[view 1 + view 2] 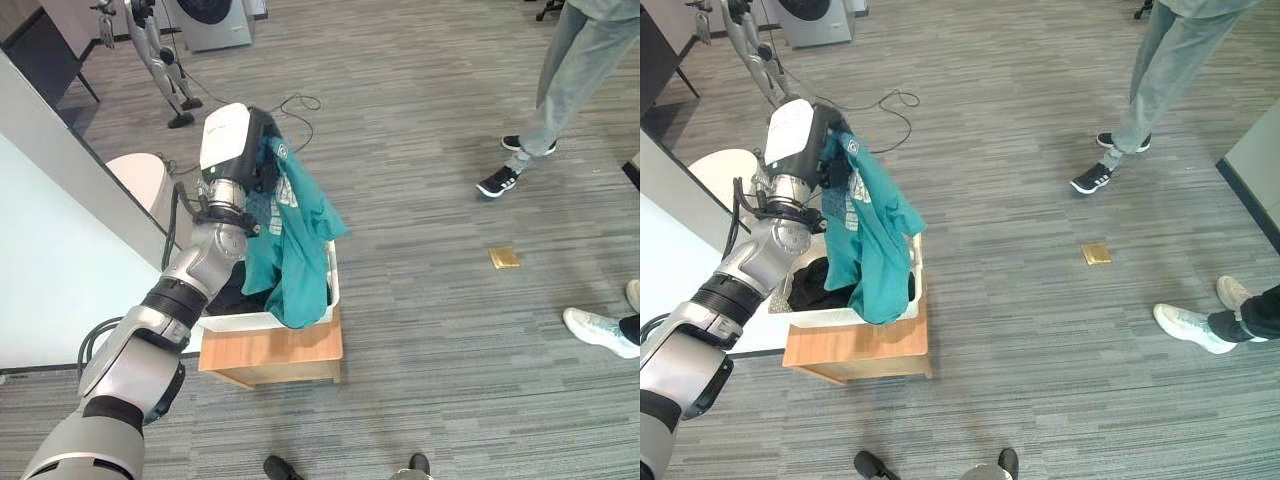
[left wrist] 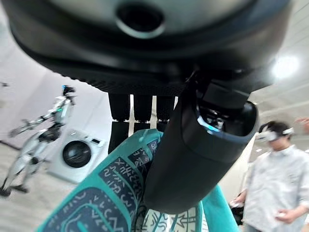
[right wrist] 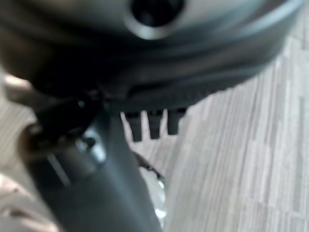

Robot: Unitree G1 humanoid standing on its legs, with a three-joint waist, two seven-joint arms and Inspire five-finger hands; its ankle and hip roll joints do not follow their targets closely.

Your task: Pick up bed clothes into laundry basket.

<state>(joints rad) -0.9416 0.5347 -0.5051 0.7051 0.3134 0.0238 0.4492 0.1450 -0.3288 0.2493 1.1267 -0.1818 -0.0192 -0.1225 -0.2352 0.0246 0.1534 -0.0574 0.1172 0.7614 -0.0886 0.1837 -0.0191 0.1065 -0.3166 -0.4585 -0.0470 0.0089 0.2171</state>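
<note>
1. The teal garment hangs from the left robot hand, whose fingers and thumb are clamped on its upper edge. The cloth drapes down over the white laundry basket, with its lowest fold at the front rim, at about 5 o'clock on it.
2. Inside the basket lies a dark piece of clothing. The basket sits on a low wooden stand, just beside a white partition at 9 o'clock.
3. To do this step well, I'd say the hand ought to shift towards 11 o'clock, over the basket's middle, before letting go. Otherwise the hanging tail may slide out onto the floor.
4. Lowering first, so the cloth piles up inside, looks safer than dropping from height.
5. The right robot hand shows in its wrist view over the floor, fingers relaxed and holding nothing.
6. A person stands at 2 o'clock, well apart.
</note>
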